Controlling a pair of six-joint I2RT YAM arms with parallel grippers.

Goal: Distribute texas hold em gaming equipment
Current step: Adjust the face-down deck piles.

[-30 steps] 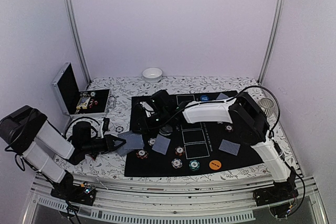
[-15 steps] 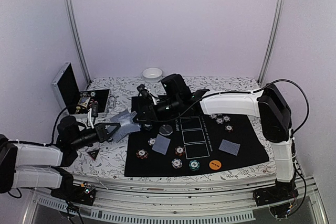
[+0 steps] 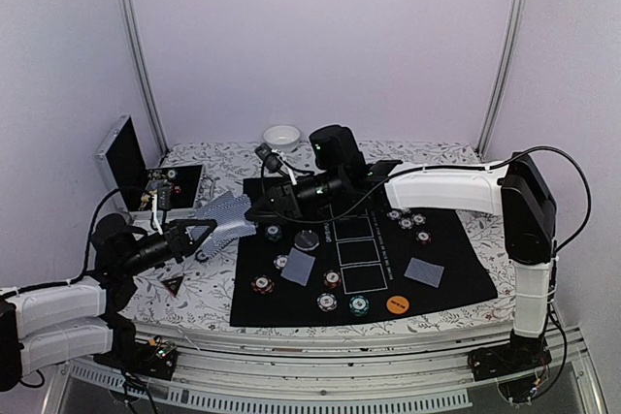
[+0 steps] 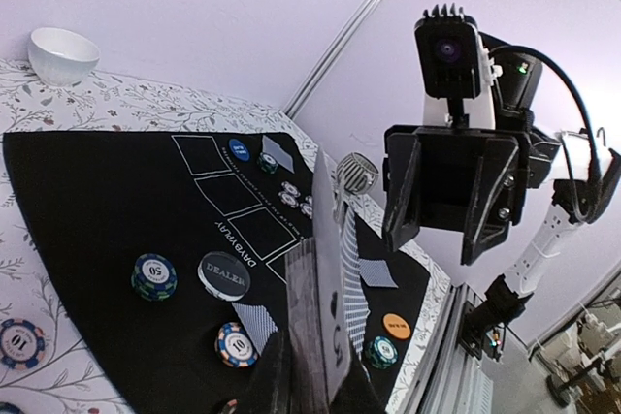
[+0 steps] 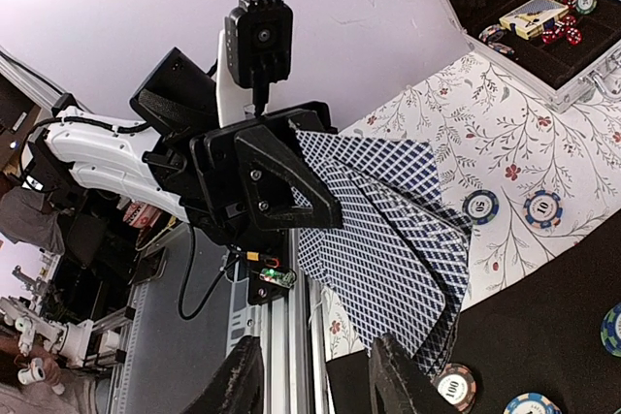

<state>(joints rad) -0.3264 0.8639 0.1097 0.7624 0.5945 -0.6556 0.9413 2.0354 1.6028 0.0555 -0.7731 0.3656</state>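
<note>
Top camera looks down; wrist cameras face each other, sharing the cards (image 5: 388, 239).

Robot test cell in a laboratory.
You are working inside a booth of plain pale lilac wall panels (image 3: 320, 36) framed by silver aluminium uprights (image 3: 134, 55). Two white-and-black robot arms (image 3: 437, 184) are bolted to a slotted aluminium rail (image 3: 320, 361). Cluttered dark equipment racks (image 5: 97, 230) stand outside.

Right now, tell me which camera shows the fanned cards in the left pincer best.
The right wrist view: the fanned cards face it, patterned backs spread wide from the left pincer. The top external view shows them small and slanted; the left wrist view sees them nearly edge-on.
</note>
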